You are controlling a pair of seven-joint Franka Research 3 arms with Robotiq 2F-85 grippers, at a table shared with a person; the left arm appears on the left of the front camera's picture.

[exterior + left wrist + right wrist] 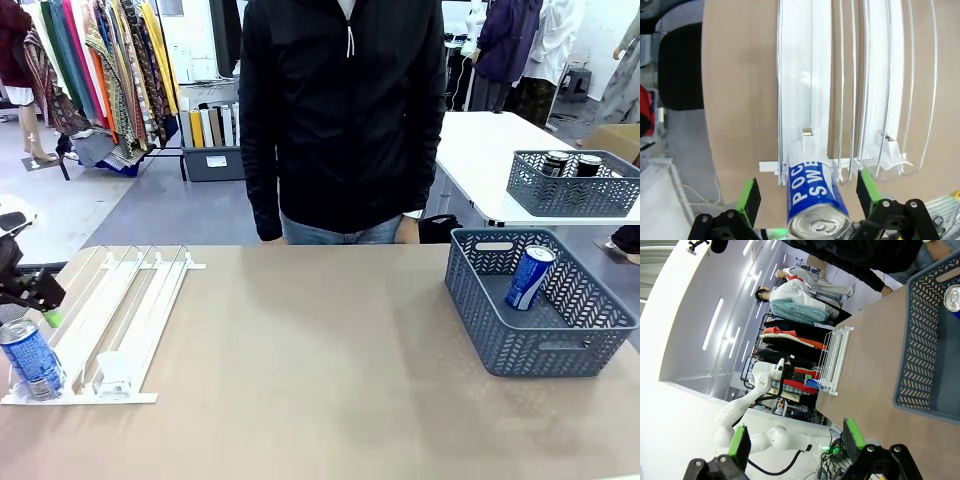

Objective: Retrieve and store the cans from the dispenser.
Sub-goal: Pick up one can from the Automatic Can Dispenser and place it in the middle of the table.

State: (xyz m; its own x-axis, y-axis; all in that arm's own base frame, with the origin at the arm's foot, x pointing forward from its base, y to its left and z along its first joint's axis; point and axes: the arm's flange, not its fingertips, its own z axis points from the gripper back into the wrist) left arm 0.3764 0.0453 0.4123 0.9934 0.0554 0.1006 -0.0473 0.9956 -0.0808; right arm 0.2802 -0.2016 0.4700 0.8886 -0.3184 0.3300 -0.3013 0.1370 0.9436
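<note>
**Left hand open astride a blue can at the rack's low end**

The dispenser (115, 310) is a flat, sloped rack of white plastic lanes and thin rails, lying on the matte tan desk (320, 380). Small clear stoppers (113, 372) sit at its low end. A slim blue Pocari Sweat can (812, 197), glossy with a silver top, rests at the bottom of one outer lane.

On the right of the desk, a dark grey mesh basket (560, 350) with a herringbone weave holds a second blue can (529, 277), which is leaning. On the white desk (480, 150) behind, another mesh basket (565, 195) holds two dark cans (572, 163).

The left hand (807, 197) is spread wide. Its green pads (749, 199) flank the Pocari can, with a gap clear on at least one side. The right hand (796, 440) is also spread wide and holds nothing.
</note>
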